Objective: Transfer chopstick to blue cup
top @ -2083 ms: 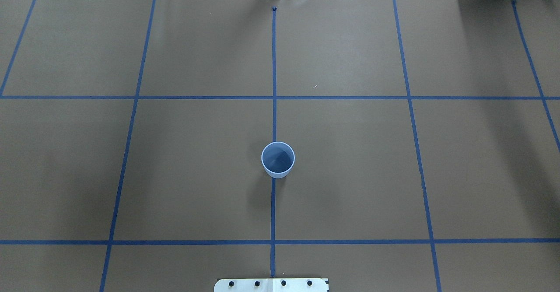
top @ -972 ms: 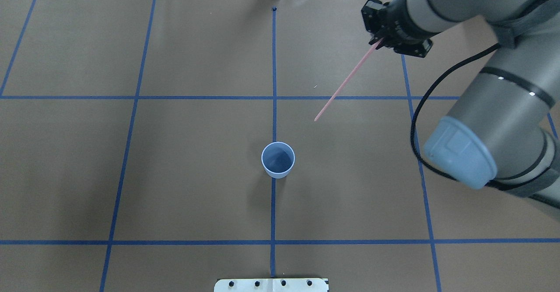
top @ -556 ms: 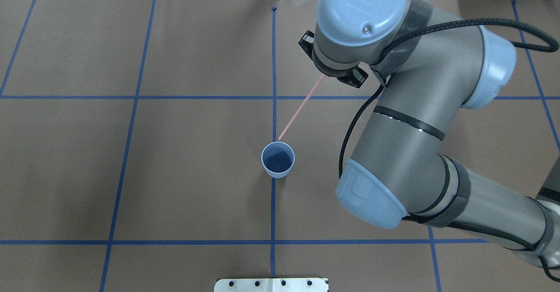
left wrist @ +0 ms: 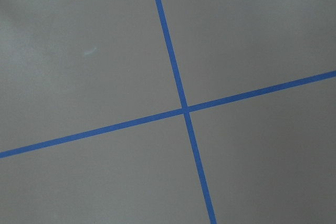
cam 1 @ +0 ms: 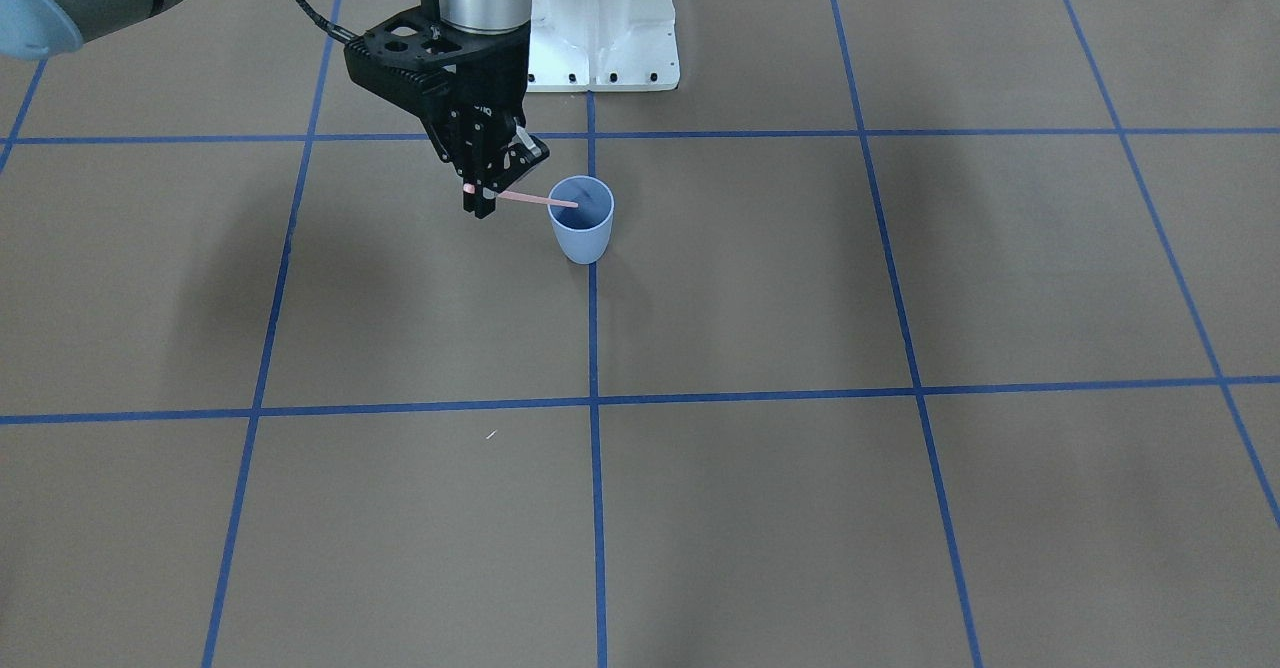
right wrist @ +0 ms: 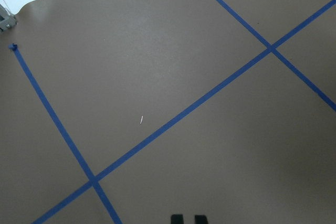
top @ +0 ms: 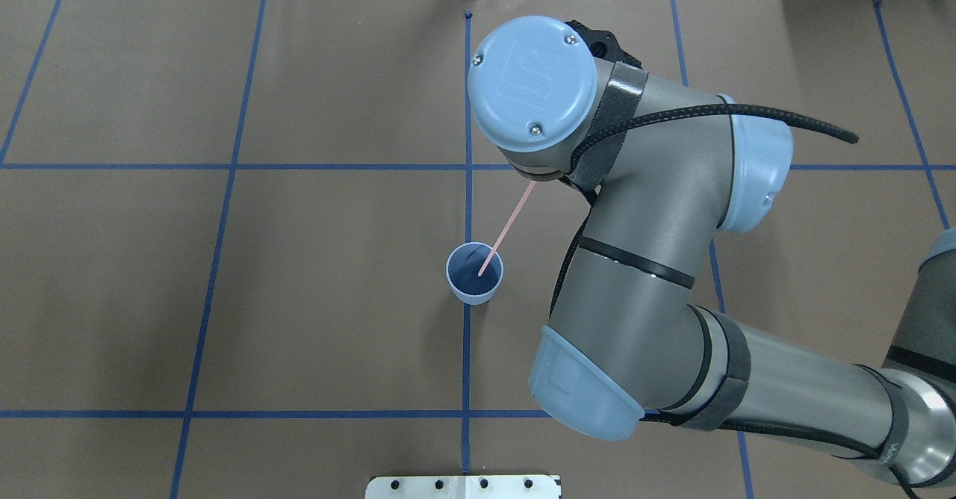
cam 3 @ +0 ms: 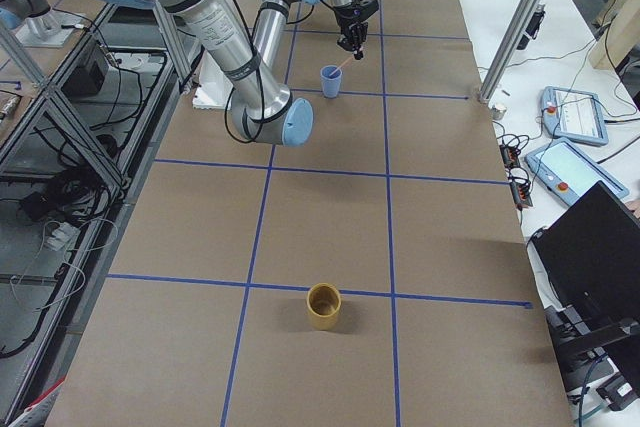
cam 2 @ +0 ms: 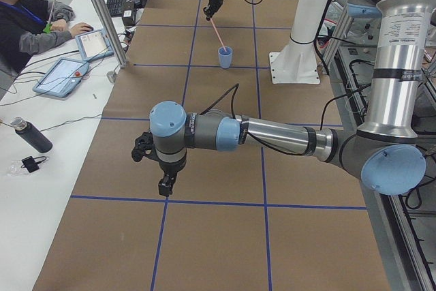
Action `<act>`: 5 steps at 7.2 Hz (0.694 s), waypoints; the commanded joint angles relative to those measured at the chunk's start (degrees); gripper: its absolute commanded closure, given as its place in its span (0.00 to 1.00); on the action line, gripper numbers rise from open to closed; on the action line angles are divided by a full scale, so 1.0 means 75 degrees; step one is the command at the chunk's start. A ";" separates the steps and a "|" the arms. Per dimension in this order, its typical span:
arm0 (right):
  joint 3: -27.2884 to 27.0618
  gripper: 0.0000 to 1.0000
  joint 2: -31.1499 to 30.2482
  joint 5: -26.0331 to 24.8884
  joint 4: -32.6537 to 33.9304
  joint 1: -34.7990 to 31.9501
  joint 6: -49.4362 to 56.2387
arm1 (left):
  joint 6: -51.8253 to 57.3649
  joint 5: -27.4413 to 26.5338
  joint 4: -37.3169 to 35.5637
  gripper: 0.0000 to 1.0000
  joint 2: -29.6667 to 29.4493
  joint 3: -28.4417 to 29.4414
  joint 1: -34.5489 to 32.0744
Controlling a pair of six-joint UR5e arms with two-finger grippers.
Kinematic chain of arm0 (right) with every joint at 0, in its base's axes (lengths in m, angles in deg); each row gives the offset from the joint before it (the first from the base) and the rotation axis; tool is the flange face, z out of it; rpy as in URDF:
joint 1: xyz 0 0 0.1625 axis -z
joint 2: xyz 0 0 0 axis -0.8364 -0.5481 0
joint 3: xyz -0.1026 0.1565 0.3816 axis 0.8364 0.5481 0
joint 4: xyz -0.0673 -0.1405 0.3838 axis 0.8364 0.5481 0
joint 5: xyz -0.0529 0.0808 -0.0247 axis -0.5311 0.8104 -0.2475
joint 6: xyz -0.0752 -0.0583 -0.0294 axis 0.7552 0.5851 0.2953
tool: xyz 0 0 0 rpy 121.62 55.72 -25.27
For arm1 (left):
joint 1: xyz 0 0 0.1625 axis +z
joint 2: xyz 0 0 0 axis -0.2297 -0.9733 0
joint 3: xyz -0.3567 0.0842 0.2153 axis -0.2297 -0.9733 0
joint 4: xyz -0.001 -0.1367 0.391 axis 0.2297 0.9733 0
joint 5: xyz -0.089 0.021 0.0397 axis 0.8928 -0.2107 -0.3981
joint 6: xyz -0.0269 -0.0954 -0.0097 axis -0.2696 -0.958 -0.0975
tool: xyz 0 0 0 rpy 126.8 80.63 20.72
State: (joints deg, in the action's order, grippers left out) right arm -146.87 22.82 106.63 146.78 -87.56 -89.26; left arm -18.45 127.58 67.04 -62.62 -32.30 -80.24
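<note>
The blue cup (top: 469,290) stands upright on the centre tape line; it also shows in the front view (cam 1: 582,238). My right gripper (cam 1: 478,203) is shut on the upper end of the pale pink chopstick (cam 1: 535,199). The stick slants down from the gripper, and its lower tip is over the cup's mouth. In the overhead view the chopstick (top: 508,224) runs out from under the wrist, which hides the gripper. My left gripper (cam 2: 163,187) hangs over the table far from the cup. I cannot tell whether it is open or shut.
A tan cup (cam 3: 323,307) stands far off toward the table's right end. The white robot base (cam 1: 605,38) is behind the blue cup. An operator (cam 2: 27,18) sits at a side desk with tablets and a bottle (cam 2: 30,135).
The right arm came in from the far right with the chopstick and swept toward the cup. The stick's tip was just beyond the rim and is now over the opening.
</note>
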 commanded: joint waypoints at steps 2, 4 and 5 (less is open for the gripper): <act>0.0360 0.56 0.0119 -0.0237 -0.0231 0.0250 -0.0051 | 0.0000 0.0000 -0.0012 0.01 -0.0004 0.0011 0.0000; 0.0338 0.00 0.0295 -0.0413 -0.0245 0.0239 0.0146 | 0.0000 0.0000 -0.0024 0.01 0.0008 0.0011 0.0000; 0.0210 0.00 0.0365 -0.0344 -0.0245 -0.0051 0.0658 | 0.0000 0.0000 -0.0012 0.01 -0.0004 0.0022 0.0000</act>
State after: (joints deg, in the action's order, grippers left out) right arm -144.48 24.85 103.80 145.03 -86.22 -87.81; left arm -18.45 127.58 66.89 -62.61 -32.19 -80.24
